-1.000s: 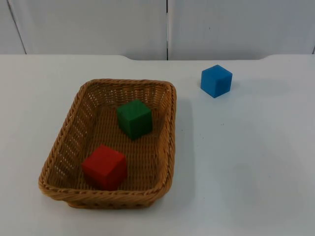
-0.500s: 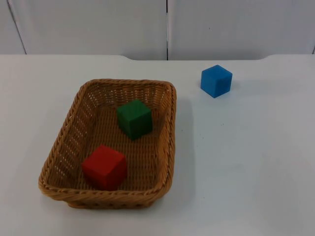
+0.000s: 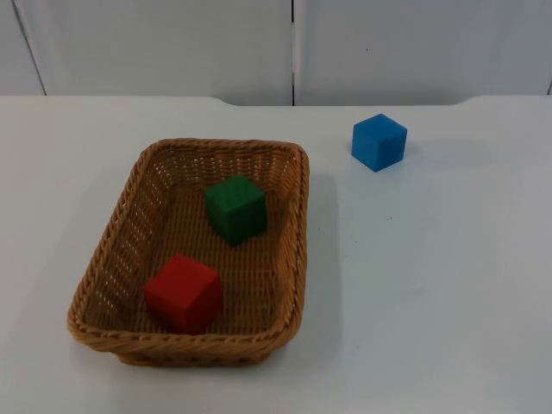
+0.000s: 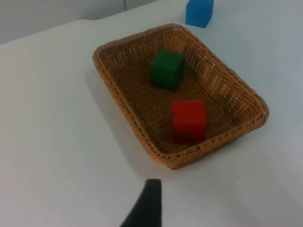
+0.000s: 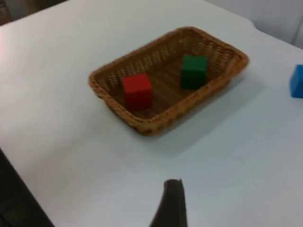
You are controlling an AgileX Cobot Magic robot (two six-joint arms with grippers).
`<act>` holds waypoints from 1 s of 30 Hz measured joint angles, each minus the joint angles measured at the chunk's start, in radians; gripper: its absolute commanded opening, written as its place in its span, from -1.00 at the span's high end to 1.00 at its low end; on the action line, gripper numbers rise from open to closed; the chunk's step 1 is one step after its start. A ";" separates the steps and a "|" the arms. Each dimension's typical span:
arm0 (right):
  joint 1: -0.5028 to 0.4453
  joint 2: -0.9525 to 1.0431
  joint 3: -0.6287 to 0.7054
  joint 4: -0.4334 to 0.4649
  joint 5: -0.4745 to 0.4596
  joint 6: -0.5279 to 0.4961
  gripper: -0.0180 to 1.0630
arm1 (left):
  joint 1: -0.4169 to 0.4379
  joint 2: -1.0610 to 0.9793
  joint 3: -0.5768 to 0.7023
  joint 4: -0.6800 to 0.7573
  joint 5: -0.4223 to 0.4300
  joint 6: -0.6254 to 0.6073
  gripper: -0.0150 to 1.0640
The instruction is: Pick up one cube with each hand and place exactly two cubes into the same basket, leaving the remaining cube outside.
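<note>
Though it cannot be told whether the left gripper (image 4: 147,203) or the right gripper (image 5: 171,203) is open or closed, both hang above the white table (image 3: 448,285), well apart from the basket (image 3: 297,224). There are three cubes and one basket: the green cube (image 3: 235,208) and the red cube (image 3: 183,291) lie inside it, apart, while the blue cube (image 3: 379,141) sits outside on the table. Each looks light, rigid and smooth-faced, probably best pinched across two opposite flat sides.

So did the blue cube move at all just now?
No. The blue cube sits in the same spot on the table, right of the basket, as before.
</note>
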 measured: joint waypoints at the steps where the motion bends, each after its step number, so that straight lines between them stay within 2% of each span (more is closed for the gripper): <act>1: 0.000 -0.019 0.000 -0.024 0.016 0.027 -0.26 | 0.000 0.000 0.000 0.000 0.000 0.000 -0.62; 5: 0.000 -0.109 0.000 -0.100 0.080 0.105 -0.26 | 0.000 0.000 0.000 0.004 0.000 0.000 -0.62; 14: 0.000 -0.234 0.008 -0.119 0.145 0.139 -0.26 | 0.000 0.000 0.000 0.004 0.000 0.000 -0.62; 21: 0.000 -0.247 0.058 -0.119 0.190 0.162 -0.26 | 0.000 0.000 0.000 0.004 0.000 0.000 -0.62; 30: 0.000 -0.247 0.062 -0.119 0.193 0.164 -0.26 | 0.000 0.000 0.000 0.004 0.000 -0.002 -0.62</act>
